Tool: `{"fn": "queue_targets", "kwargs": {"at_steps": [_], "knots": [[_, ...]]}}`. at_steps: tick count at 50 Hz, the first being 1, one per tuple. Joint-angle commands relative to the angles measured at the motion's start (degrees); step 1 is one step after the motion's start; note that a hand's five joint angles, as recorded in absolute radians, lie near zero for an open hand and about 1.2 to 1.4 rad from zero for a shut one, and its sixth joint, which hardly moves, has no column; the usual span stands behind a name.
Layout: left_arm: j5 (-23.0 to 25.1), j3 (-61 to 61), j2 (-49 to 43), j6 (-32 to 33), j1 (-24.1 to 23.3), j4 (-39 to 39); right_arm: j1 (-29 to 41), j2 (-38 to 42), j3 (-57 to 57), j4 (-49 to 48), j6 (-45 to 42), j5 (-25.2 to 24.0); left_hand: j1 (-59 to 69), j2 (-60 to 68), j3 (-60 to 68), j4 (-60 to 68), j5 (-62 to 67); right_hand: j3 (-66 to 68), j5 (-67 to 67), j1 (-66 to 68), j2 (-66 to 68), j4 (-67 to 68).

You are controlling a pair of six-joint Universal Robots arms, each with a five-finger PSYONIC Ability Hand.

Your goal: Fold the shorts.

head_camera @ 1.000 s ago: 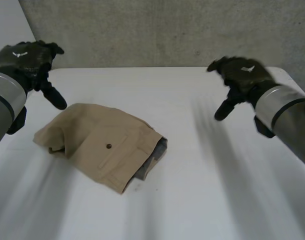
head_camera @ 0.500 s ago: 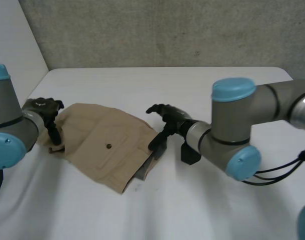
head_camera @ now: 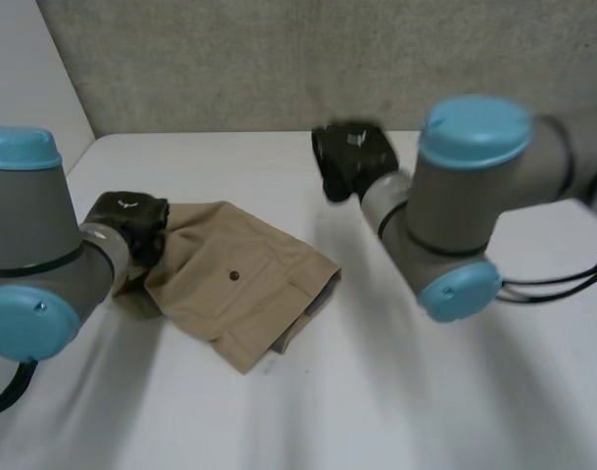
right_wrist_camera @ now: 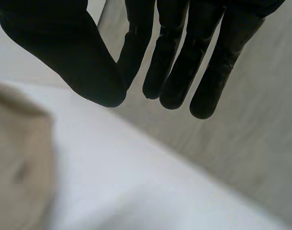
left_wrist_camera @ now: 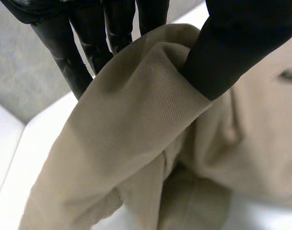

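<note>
Khaki shorts (head_camera: pixel 240 294) lie doubled on the white table (head_camera: pixel 406 411), at about nine o'clock of its middle. Their nearest corner points toward the camera, and a dark button (head_camera: pixel 235 277) shows on the back pocket. A grey inner layer (head_camera: pixel 303 315) peeps from the open end at the garment's four o'clock, a sign that the fold is loose there. At the shorts' ten o'clock edge the robot's left hand (head_camera: pixel 132 220) pinches a raised ridge of cloth between thumb (left_wrist_camera: pixel 232 48) and fingers (left_wrist_camera: pixel 64 57), the fabric humped up over the hold. The hold seems meant to lift that side and carry it across toward the pocket for the next fold. Farther off, at the shorts' one o'clock, the right hand (head_camera: pixel 352 157) hangs above the table clear of the garment. Its fingers are straight and close together, the thumb closed in against the index finger, and it holds nothing. It looks kept out of the way, or ready to steady the far edge. A grey wall (head_camera: pixel 279 59) closes the scene behind.
</note>
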Motion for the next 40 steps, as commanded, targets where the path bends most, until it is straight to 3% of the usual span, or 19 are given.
{"fn": "queue_targets", "kwargs": {"at_steps": [1, 6, 13, 14, 17, 19, 22, 26, 33, 40], "knots": [[-0.9, -5.9, 12.1, -9.5, -7.9, -0.8, -1.4, -8.6, 1.8, -2.9, -7.2, -0.3, 17.6, 11.7, 12.1, 11.9, 14.4, 12.6, 13.1, 23.1, 12.5, 12.0], [-1.3, -12.0, 19.4, -13.1, -12.2, -2.1, -3.4, -12.5, 5.2, -1.9, -7.9, -1.0, 17.6, 11.7, 12.1, 11.9, 14.4, 12.6, 13.1, 23.1, 12.5, 12.0], [-1.1, -20.0, 24.8, -12.7, -13.9, -4.0, -4.4, -11.9, 9.1, 1.4, -7.9, -1.6, 17.6, 11.7, 12.1, 11.9, 14.4, -34.2, -33.7, -23.8, -34.3, -34.9], [-0.9, -20.9, 25.2, -12.5, -14.1, -4.6, -4.4, -10.8, 9.4, 2.0, -7.9, -1.7, 17.5, 11.6, 12.0, 11.7, 14.2, -46.0, -45.5, -35.5, -46.0, -46.6], [-0.5, -23.5, 26.1, -10.8, -16.4, -8.8, -4.7, -8.4, 9.4, 3.9, -7.9, -1.8, -4.0, -9.9, -9.5, -9.7, -7.2, -51.8, -51.3, -41.3, -51.9, -52.4], [-0.9, -24.3, 26.6, -7.6, -20.0, -12.5, -4.8, -6.2, 8.7, 6.2, -7.9, -2.0, -27.0, -32.9, -32.4, -32.7, -30.2, -54.5, -54.0, -44.0, -54.6, -55.1], [-1.3, -23.9, 26.9, -3.2, -22.0, -13.8, -4.8, -3.7, 7.6, 8.2, -7.2, -3.4, -35.3, -41.2, -40.8, -41.0, -38.6, -57.4, -56.9, -46.9, -57.5, -58.0], [-1.3, -22.0, 30.3, -0.2, -19.2, -13.2, -4.7, -1.7, 6.5, 9.0, -5.4, -6.4, -51.5, -57.4, -56.9, -57.2, -54.7, -57.4, -56.9, -46.9, -57.5, -58.0], [-0.4, -16.6, 35.1, 0.3, -10.4, -11.0, -4.1, 1.7, 3.5, 8.9, 3.0, -11.4, -51.2, -57.1, -56.6, -56.9, -54.4, -57.4, -56.9, -46.9, -57.5, -58.0], [0.2, -13.1, 35.4, -0.2, -3.5, -8.9, -3.8, 12.4, -3.8, 8.7, 16.4, -13.1, -51.0, -56.9, -56.5, -56.7, -54.2, -56.9, -56.3, -46.4, -56.9, -57.5]]}}
